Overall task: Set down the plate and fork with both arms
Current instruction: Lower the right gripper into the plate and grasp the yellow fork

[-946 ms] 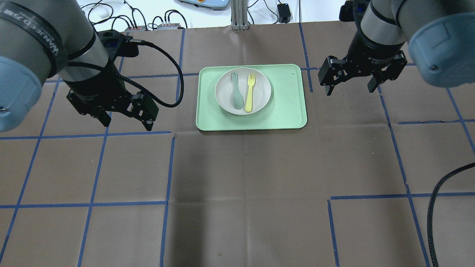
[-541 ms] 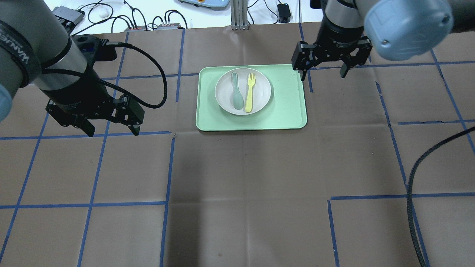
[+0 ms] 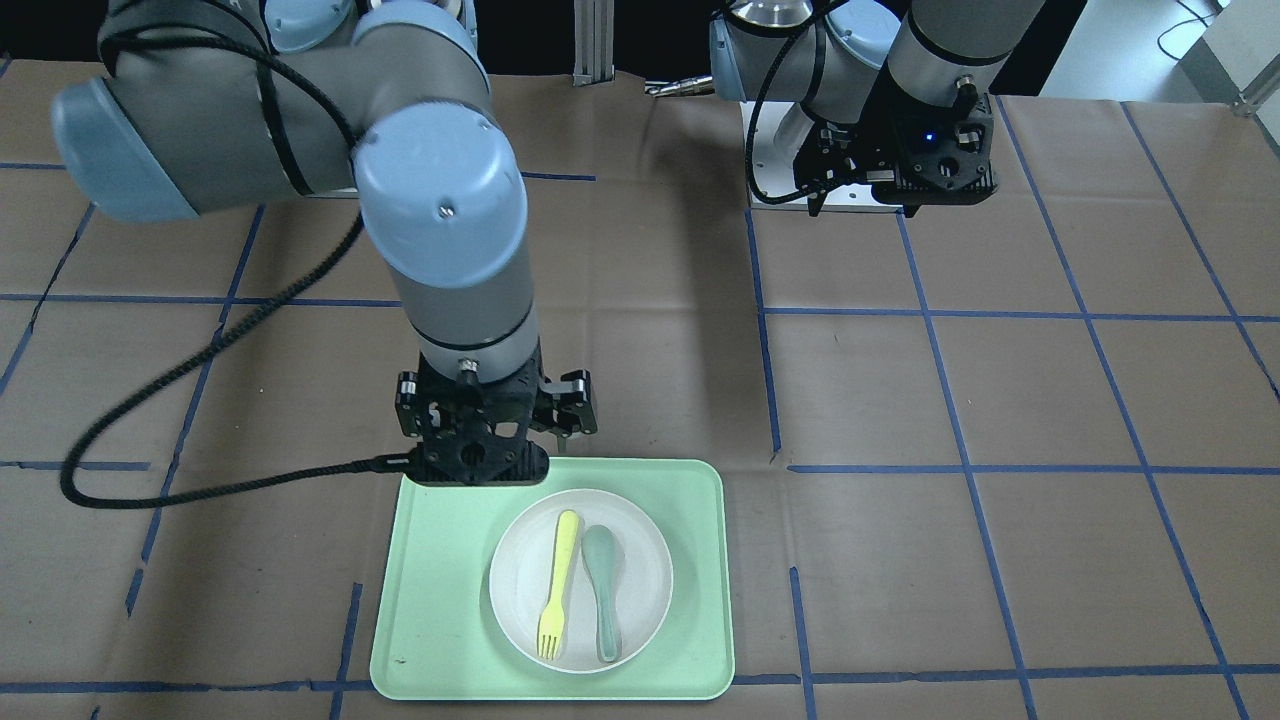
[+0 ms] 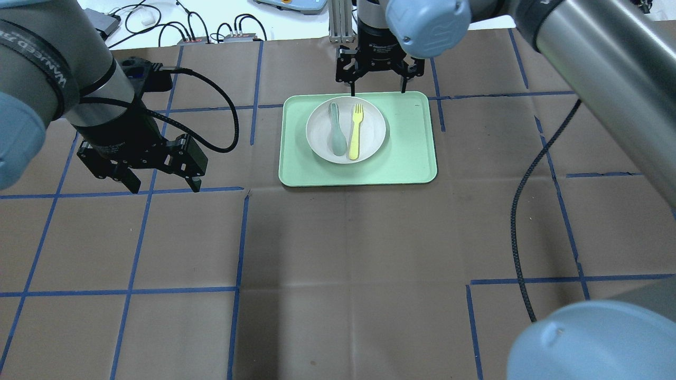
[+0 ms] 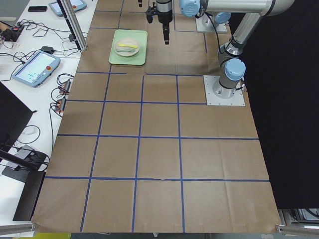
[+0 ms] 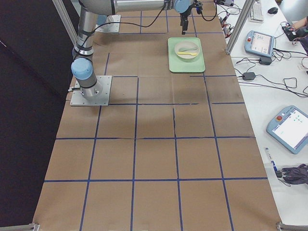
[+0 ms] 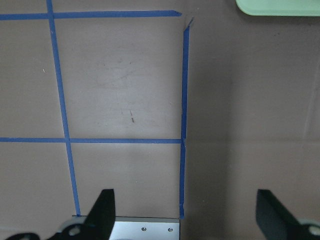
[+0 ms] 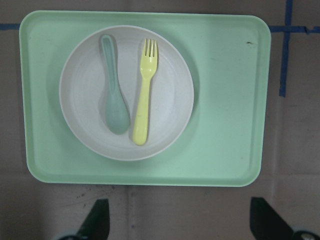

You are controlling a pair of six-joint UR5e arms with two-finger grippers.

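Note:
The off-white plate point(image 4: 369, 138) lies on the pale green tray point(image 4: 412, 153). On the plate lie the yellow fork point(image 4: 355, 132) and, to its left, a grey-green spoon point(image 4: 336, 129). My right gripper point(image 4: 378, 91) is open and empty, well above the tray near its far edge. Its wrist view looks straight down on the plate point(image 8: 80, 100), the fork point(image 8: 144, 100) and the tray point(image 8: 225, 125), with the fingertips point(image 8: 97, 220) wide apart. My left gripper point(image 4: 163, 187) is open and empty over bare table left of the tray.
Brown paper with blue tape lines covers the table point(image 4: 348, 264). The right arm's black cable point(image 4: 520, 211) hangs over the table's right side. A tray corner point(image 7: 280, 6) shows at the top of the left wrist view. Cables and boxes point(image 4: 211, 31) lie beyond the far edge.
My right gripper has swung left from the table's right side to above the tray's far edge. My left gripper has shifted slightly left and nearer. Plate, fork and spoon have not moved.

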